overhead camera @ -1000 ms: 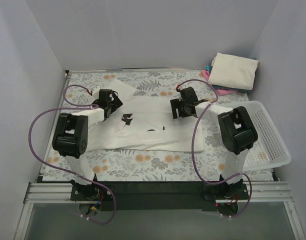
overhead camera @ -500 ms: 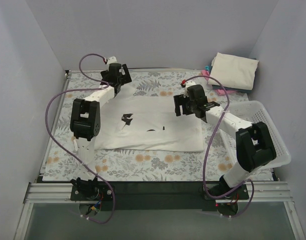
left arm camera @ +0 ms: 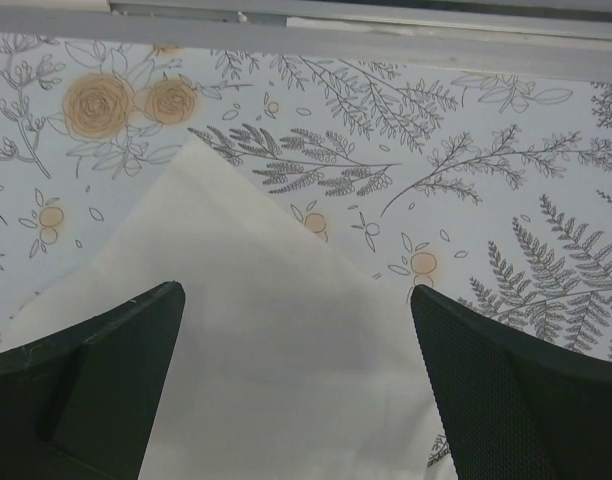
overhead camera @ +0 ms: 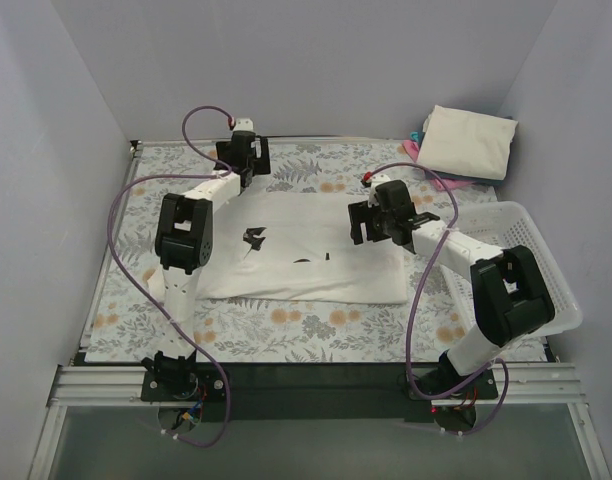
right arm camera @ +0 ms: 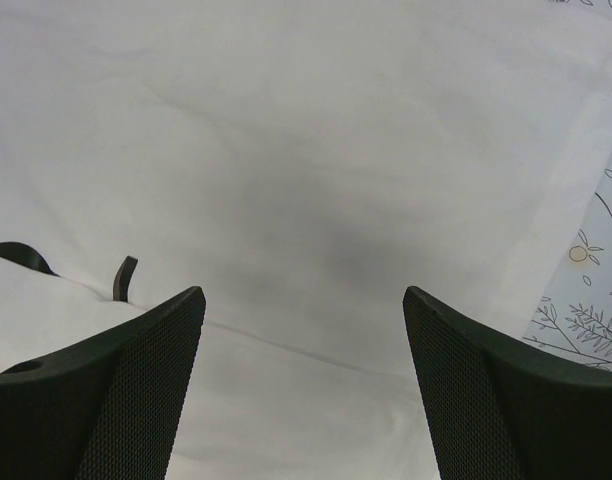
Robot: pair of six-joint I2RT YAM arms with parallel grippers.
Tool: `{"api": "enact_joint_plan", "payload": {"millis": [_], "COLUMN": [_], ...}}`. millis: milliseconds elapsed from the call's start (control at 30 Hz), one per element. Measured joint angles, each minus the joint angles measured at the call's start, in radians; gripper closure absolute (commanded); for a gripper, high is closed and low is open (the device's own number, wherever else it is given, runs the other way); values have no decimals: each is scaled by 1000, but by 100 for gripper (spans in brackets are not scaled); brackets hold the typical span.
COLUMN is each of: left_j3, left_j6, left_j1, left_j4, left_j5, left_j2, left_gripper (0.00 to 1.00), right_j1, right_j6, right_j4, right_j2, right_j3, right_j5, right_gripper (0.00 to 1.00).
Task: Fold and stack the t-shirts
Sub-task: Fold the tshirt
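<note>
Status: left gripper (overhead camera: 243, 166) is hovering over the far-left corner of the spread white t-shirt (overhead camera: 316, 270). Its fingers (left arm camera: 91, 385) are standing well apart with nothing between them. The left wrist view is showing a pointed flap of that cloth running out toward the far edge of the floral tablecloth (left arm camera: 466, 170), with a grey rail (left arm camera: 386, 45) lying just past it. Can't tell whether the fingertips are touching fabric.

The right gripper (overhead camera: 369, 228) is hanging over the shirt's right half, jaws also spread wide and gripping nothing. Its fingers (right arm camera: 106, 390) are framing plain white cloth with a shallow crease running across it. Contact with the cloth is not readable here either.

The t-shirt is lying flat mid-table between the two arms, in a roughly rectangular outline. Its dark print (overhead camera: 254, 238) is facing up, left of centre. Bits of the print are also showing at the left of the right wrist view.

In the far-right corner, a cream folded shirt (overhead camera: 471, 140) is sitting on top of a stack. A pink folded shirt (overhead camera: 431, 165) is sticking out beneath it, and a sliver of blue is beside that. A white lattice basket (overhead camera: 534, 270) is standing at the right edge, just beside the right arm and apart from the spread shirt.
</note>
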State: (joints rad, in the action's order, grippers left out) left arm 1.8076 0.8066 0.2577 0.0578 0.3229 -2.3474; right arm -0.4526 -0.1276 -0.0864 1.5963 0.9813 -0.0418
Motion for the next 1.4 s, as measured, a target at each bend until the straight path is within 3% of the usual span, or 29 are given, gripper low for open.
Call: {"api": "enact_joint_plan", "payload": {"millis": [367, 700, 800, 833, 900, 1033, 1400], "left_j3": [58, 80, 80, 80, 80, 80, 77], "left_j6": [-60, -67, -67, -66, -63, -66, -16], "left_j1": [1, 2, 2, 2, 2, 2, 2], "left_j4": [-31, -35, -35, -35, -34, -36, -37], "left_j5": [21, 36, 45, 48, 56, 73, 103], "left_j2": [-102, -124, -124, -125, -126, -131, -130], "left_gripper": [17, 36, 48, 64, 83, 98, 100], "right_j1": [0, 0, 0, 0, 0, 0, 84], "right_j6": [0, -1, -1, -1, -1, -1, -1], "right_j4": [17, 26, 31, 32, 31, 32, 28], "right_j2": [-2, -45, -49, -49, -49, -49, 10], "right_j3": [-27, -48, -48, -48, -48, -48, 24], "right_j5": [9, 11, 11, 11, 11, 10, -20], "right_gripper": [27, 27, 27, 27, 27, 27, 26]}}
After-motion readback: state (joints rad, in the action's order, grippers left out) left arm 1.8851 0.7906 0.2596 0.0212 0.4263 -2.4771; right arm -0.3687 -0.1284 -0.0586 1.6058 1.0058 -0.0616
